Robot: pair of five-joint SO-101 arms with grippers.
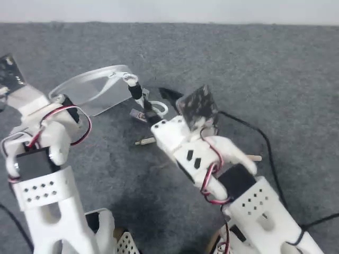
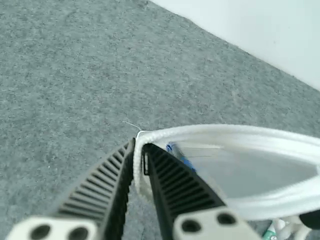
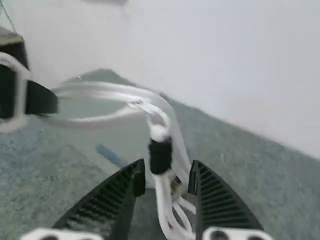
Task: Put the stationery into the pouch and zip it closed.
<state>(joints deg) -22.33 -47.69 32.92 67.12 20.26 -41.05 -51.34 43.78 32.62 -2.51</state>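
**Left gripper** (image 2: 140,146): jaws clamped on the white-rimmed end of the clear plastic pouch (image 2: 240,170), apparently anchoring it so the zip can be drawn against tension. Just beyond these jaws, inside the pouch, lies a blue pen-like item (image 2: 176,152). The pouch mouth gapes, unzipped. At the end away from this gripper, the black-and-white zip pull (image 3: 160,156) stands between the narrowly parted jaws of the right gripper (image 3: 167,163), neither pad touching it, probably poised to pinch. Grey carpet (image 2: 75,75) lies beneath.

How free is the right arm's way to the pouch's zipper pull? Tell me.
Likely yes: the right gripper has open fingers flanking the zipper pull, nothing between, while the left gripper pins the pouch rim.
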